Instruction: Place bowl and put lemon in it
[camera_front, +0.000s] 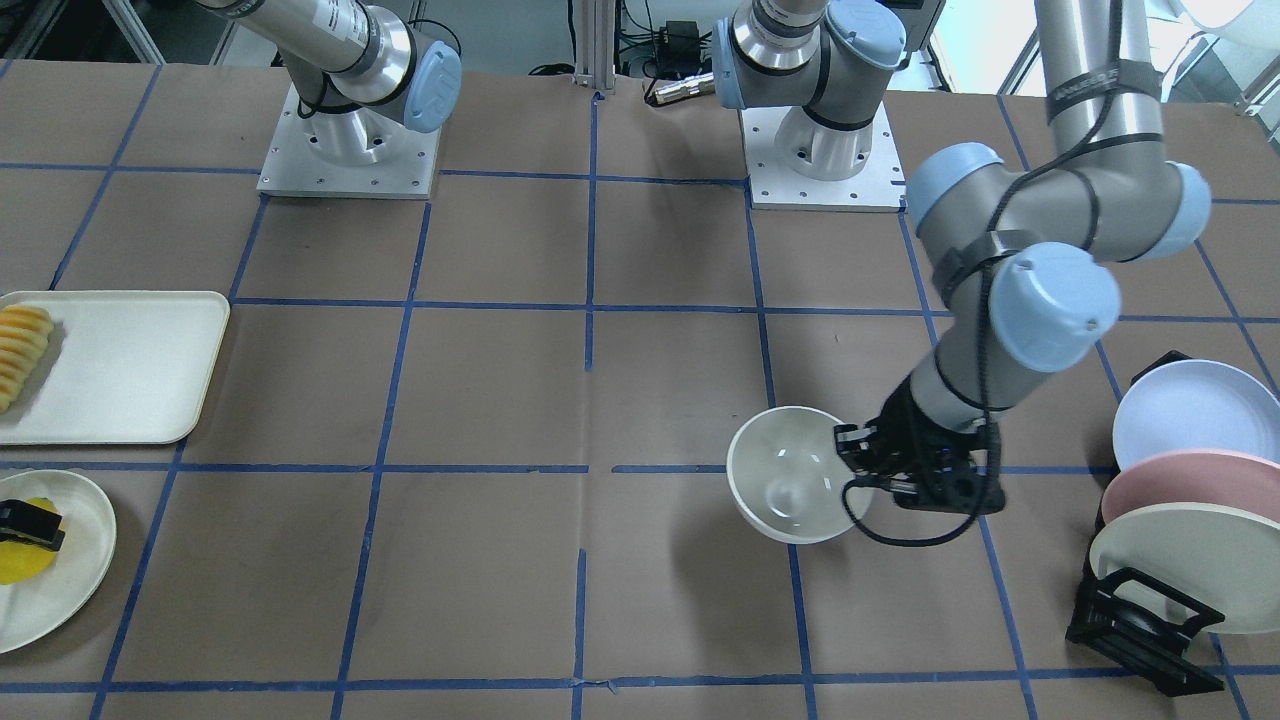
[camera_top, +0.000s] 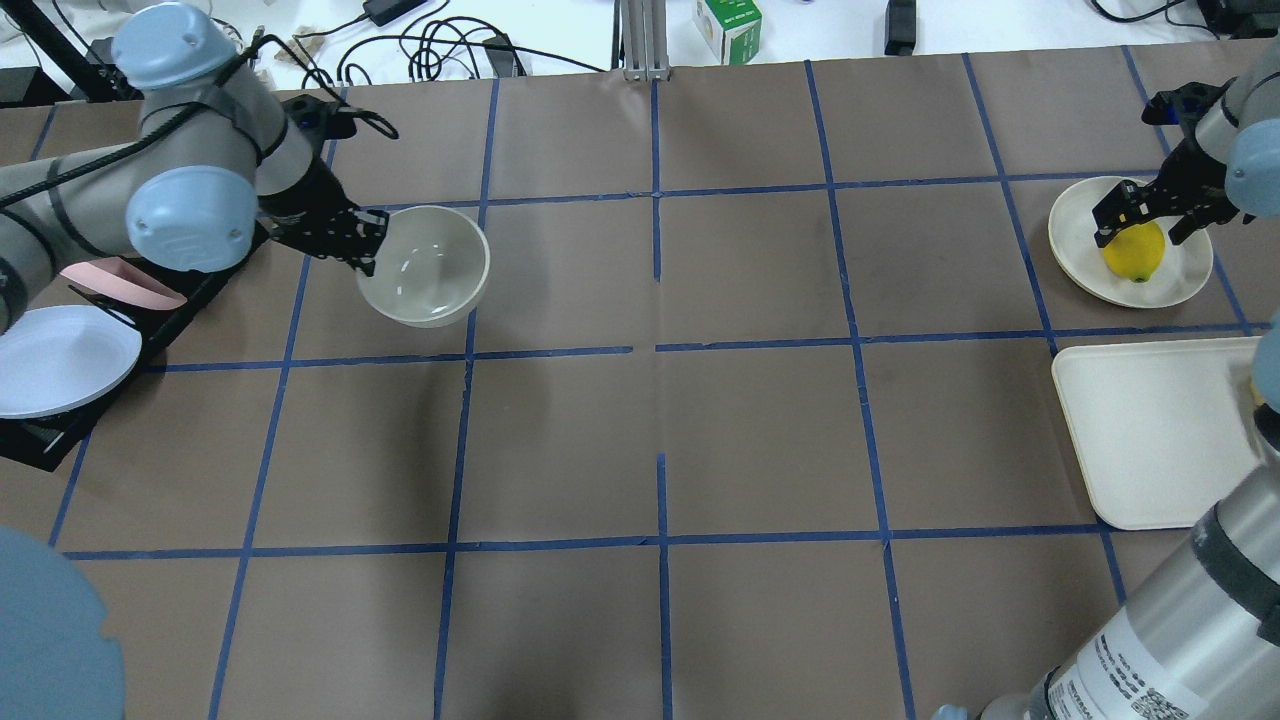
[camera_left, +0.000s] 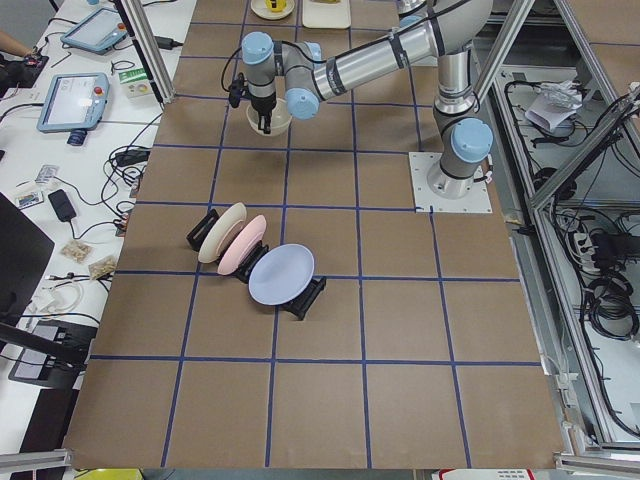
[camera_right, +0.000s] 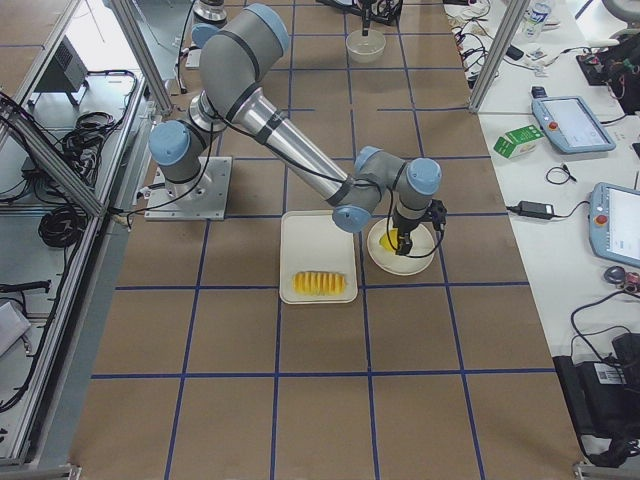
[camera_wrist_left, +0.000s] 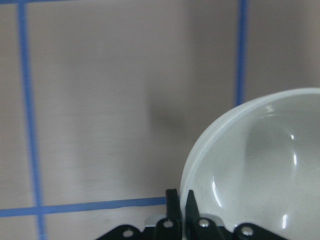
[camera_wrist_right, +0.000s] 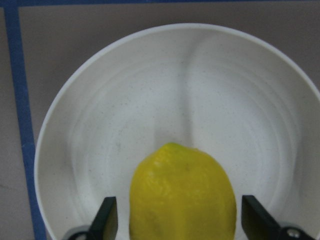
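The cream-white bowl (camera_front: 790, 475) (camera_top: 425, 265) hangs slightly tilted just above the table, on my left side. My left gripper (camera_front: 850, 460) (camera_top: 365, 250) is shut on its rim, and the left wrist view shows the fingers (camera_wrist_left: 172, 212) pinching the rim of the bowl (camera_wrist_left: 260, 165). The yellow lemon (camera_top: 1133, 252) (camera_wrist_right: 182, 195) lies on a flat cream plate (camera_top: 1080, 250) (camera_wrist_right: 125, 100) at the far right. My right gripper (camera_top: 1148, 222) (camera_wrist_right: 180, 220) is open, with one finger on each side of the lemon and a small gap at both.
A cream tray (camera_top: 1150, 440) (camera_front: 130, 365) holding sliced orange-yellow food (camera_front: 20, 355) lies next to the lemon's plate. A black rack of pastel plates (camera_front: 1180, 520) (camera_top: 60, 350) stands at my left, close behind the left arm.
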